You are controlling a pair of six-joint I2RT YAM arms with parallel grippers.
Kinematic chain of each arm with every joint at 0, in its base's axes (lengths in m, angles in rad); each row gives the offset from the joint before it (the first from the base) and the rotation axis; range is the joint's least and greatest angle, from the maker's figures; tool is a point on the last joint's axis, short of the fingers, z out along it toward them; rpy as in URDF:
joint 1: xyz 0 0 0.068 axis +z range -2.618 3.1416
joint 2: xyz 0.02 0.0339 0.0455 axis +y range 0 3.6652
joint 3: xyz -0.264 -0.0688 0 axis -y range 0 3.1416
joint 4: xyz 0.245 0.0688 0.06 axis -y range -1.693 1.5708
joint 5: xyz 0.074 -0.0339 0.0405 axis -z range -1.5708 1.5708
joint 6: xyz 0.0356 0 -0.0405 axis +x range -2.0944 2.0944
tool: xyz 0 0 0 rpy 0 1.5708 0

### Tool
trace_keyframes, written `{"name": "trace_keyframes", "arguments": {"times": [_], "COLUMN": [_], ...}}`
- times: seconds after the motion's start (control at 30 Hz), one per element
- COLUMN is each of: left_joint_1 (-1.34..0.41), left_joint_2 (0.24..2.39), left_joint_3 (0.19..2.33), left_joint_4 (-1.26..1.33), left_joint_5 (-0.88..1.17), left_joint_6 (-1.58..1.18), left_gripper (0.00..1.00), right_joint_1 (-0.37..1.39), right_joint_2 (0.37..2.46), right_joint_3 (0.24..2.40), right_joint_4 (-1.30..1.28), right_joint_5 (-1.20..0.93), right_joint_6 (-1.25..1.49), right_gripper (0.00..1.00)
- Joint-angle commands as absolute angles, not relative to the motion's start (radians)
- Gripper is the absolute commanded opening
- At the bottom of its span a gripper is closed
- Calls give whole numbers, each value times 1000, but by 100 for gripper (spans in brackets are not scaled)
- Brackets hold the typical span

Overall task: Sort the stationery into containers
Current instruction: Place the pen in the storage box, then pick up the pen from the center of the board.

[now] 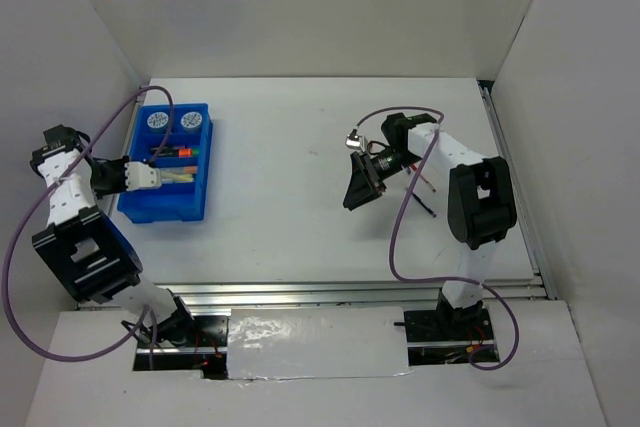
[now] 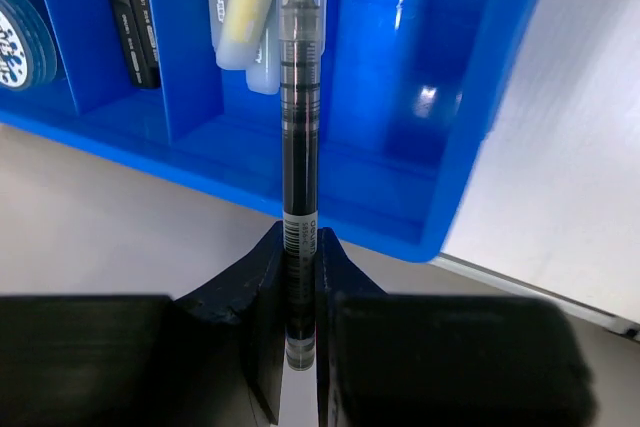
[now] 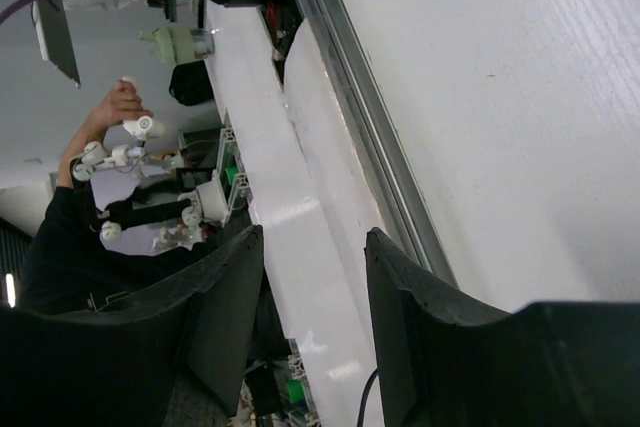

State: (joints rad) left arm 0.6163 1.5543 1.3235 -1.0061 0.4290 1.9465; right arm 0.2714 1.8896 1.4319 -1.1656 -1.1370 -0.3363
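The bright-blue divided tray (image 1: 160, 209) sits at the far left of the table. Two blue-patterned tape rolls (image 1: 157, 121) lie in its far compartments, and orange and green highlighters (image 1: 181, 152) lie in the middle. My left gripper (image 1: 157, 176) is over the tray's left side, shut on a thin dark pen (image 2: 299, 127). In the left wrist view the gripper (image 2: 300, 239) holds the pen above a tray (image 2: 400, 197) compartment, next to a yellow highlighter (image 2: 245, 7), dark pens (image 2: 135, 17) and a tape roll (image 2: 15, 37). My right gripper (image 1: 358, 187) is open and empty above the table's middle right; its wrist view (image 3: 315, 237) shows nothing between the fingers.
White walls enclose the table on the left, back and right. A metal rail (image 1: 350, 292) runs along the near edge and also shows in the right wrist view (image 3: 380, 147). Thin pens lie by the right arm.
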Motion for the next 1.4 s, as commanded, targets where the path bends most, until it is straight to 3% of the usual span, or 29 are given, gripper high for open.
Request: {"name": "trace_keyframes", "arguments": {"times": [0.0, 0.43, 0.8, 1.1, 1.27, 1.37], "left_joint_1": [609, 515, 462, 453, 454, 453], "left_joint_2": [1592, 1651, 1677, 1644, 1612, 1595], "left_joint_3": [1365, 1310, 1302, 1262, 1347, 1477], "left_joint_4": [-982, -893, -916, -887, -902, -948], "left_joint_5": [446, 367, 305, 310, 385, 480], "left_joint_6": [2229, 2192, 2194, 2169, 2113, 2028], "left_gripper": [3, 20, 26, 54, 53, 50], "right_joint_1": [279, 272, 267, 268, 253, 201], "right_joint_2": [1858, 1899, 1913, 1914, 1868, 1829], "right_joint_3": [1439, 1440, 1443, 1456, 1443, 1451], "right_joint_4": [-1140, -1164, -1197, -1209, -1186, -1186], "right_joint_5": [-1129, -1132, -1134, -1137, -1097, -970], "right_joint_6": [-333, -362, -393, -397, -385, -379], "right_gripper": [52, 52, 51, 51, 50, 47]}}
